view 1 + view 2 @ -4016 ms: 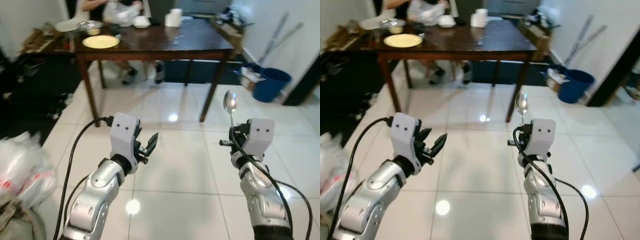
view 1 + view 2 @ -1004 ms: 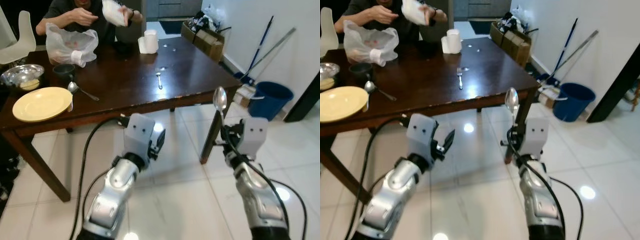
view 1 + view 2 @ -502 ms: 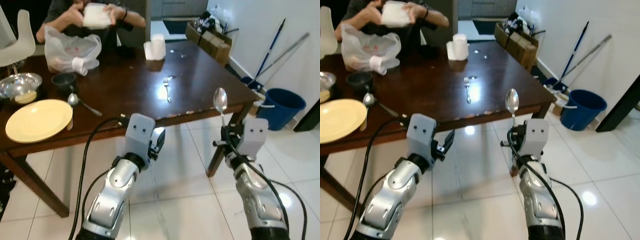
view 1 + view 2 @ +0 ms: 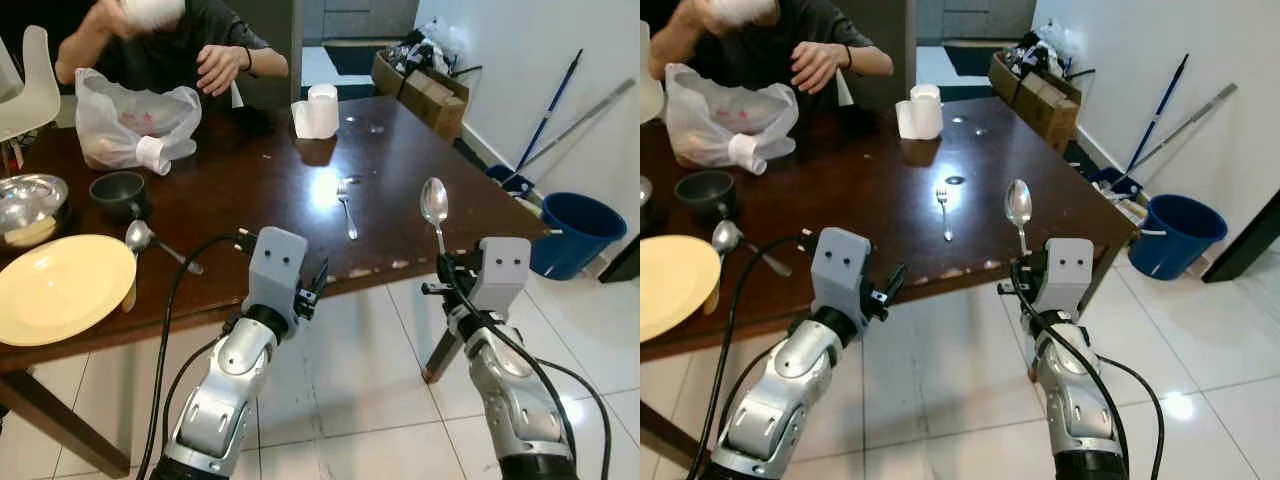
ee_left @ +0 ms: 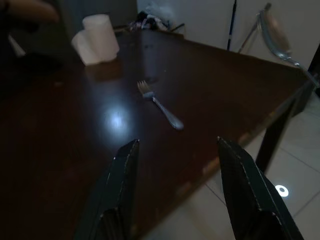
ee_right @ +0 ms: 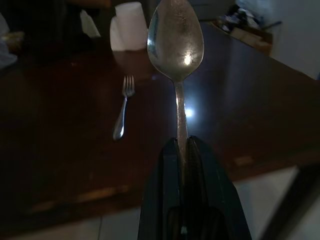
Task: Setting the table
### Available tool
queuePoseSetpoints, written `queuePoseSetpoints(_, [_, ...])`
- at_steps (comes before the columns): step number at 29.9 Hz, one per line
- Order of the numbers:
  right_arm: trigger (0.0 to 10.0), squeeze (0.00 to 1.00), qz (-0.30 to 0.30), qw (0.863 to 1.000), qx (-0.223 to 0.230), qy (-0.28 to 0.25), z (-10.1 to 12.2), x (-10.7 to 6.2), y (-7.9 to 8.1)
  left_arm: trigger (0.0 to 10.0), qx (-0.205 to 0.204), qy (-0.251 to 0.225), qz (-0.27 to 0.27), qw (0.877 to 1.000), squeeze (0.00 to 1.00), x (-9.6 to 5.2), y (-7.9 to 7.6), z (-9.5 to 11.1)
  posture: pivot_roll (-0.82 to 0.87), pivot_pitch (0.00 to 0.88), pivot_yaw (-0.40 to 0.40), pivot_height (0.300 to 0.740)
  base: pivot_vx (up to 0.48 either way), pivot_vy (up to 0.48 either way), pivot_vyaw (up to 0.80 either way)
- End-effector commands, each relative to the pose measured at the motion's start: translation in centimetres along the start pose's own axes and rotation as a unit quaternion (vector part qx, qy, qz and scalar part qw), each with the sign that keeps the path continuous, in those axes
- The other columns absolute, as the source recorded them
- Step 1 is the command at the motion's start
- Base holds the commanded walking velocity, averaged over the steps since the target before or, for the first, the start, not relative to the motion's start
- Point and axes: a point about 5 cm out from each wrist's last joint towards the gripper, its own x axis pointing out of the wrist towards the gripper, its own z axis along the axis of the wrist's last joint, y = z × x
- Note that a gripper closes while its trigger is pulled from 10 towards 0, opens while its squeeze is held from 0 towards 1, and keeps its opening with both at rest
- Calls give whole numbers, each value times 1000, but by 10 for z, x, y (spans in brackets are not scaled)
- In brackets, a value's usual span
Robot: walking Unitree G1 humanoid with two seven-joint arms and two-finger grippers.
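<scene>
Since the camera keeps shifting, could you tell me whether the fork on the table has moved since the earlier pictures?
No. The fork lies in the same spot on the dark table, beside the light's glare; the robot has walked closer.

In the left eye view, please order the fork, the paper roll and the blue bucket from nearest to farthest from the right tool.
1. Fork, on the table ahead of the right tool.
2. Blue bucket, on the floor to its right.
3. Paper roll, at the table's far side.

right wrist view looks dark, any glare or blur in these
Right wrist view: dim, a bright glint on the silver metal spoon, background soft. Left wrist view: dark too, a glare patch on the dark wooden table. Left eye view: sharp, ceiling light mirrored beside the silver fork.
</scene>
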Motion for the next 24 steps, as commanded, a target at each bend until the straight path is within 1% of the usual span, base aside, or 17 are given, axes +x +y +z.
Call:
queuePoseSetpoints(1, [10000, 0, 8, 1000, 6, 8, -2, -1, 1, 10000, -2, 8, -5, 1000, 0, 0, -4, -3, -66, 0, 50, 740, 454, 0, 0])
queuePoseSetpoints(5, [10000, 0, 22, 1000, 6, 15, -4, -2, 4, 10000, -2, 8, -6, 1000, 0, 0, -4, -3, -66, 0, 51, 740, 454, 0, 0])
queuePoseSetpoints(10, [10000, 0, 72, 997, 10, 35, -10, -5, 19, 10000, -1, 8, -6, 1000, 0, 0, -4, -3, -63, 0, 51, 740, 455, 0, 0])
queuePoseSetpoints(13, [10000, 0, 91, 995, 18, 45, -13, -6, 26, 10000, 0, 8, -6, 1000, 0, 0, -3, -3, -61, 0, 51, 740, 458, 0, 0])
queuePoseSetpoints(14, [10000, 0, 91, 995, 18, 45, -13, -6, 26, 10000, 0, 8, -6, 1000, 0, 0, -3, -3, -61, 0, 51, 740, 458, 0, 0])
queuePoseSetpoints(19, [10000, 0, 116, 990, 43, 66, -18, -7, 36, 10000, 2, 8, -5, 1000, 0, -1, -3, -3, -55, 0, 51, 740, 458, 0, 0])
queuePoseSetpoints(20, [10000, 0, 127, 988, 52, 75, -21, -7, 40, 10000, 3, 7, -8, 1000, 0, -1, -3, -3, -54, 0, 50, 740, 420, 0, 0])
queuePoseSetpoints(21, [10000, 0, 136, 985, 60, 85, -23, -9, 45, 10000, 3, 6, -14, 1000, 0, -2, -2, -1, -54, 0, 50, 740, 0, 0, 0])
queuePoseSetpoints(23, [10000, 0, 142, 983, 65, 91, -25, -9, 48, 10000, 3, 5, -19, 1000, 0, -3, -1, 0, -52, 0, 50, 740, 0, 0, 0])
queuePoseSetpoints(24, [10000, 0, 153, 980, 73, 106, -29, -11, 53, 10000, 4, 3, -28, 1000, 0, -5, 1, 2, -49, 0, 49, 740, 0, 0, 0])
